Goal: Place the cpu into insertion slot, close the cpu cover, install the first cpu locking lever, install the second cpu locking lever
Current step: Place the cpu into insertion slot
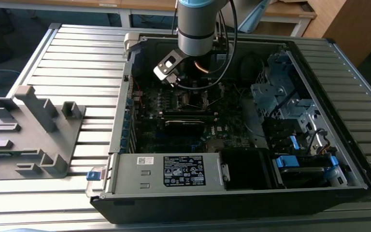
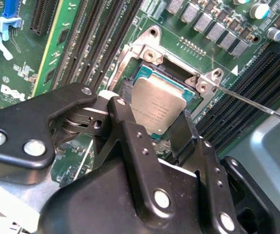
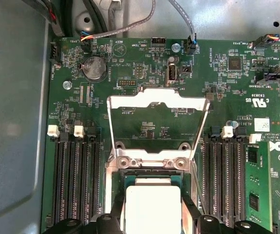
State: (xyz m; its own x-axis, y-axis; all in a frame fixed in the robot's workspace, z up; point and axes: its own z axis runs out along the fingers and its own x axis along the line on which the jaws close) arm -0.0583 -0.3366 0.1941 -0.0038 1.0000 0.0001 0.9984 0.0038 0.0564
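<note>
**Desk:** What have the jaws got?

**Operator:** I have the gripper closed on the cpu. In both wrist views the black fingers press two opposite edges of the chip, so they are parted by just its width.

**Desk:** Where is the chip?

**Operator:** It is right over the socket, metal top facing up. I cannot tell whether it is seated or held just above.

**Desk:** And the cover?

**Operator:** In the first wrist view I see the cpu cover swung up on its hinge. It stands open beyond the chip, and the green board shows through its window. A thin locking lever slants away from one socket corner, over the memory slots that flank the socket on both sides.

**Desk:** Further out?

**Operator:** I am reading the exterior view as a clock face. The arm comes in at twelve o'clock and reaches down into the open computer case, above the motherboard. The power supply lies at six o'clock from the board, and the drive cage at three. At nine o'clock from the case, a grey plastic fixture rests on the slatted table, near the case wall but not touching it.
</note>
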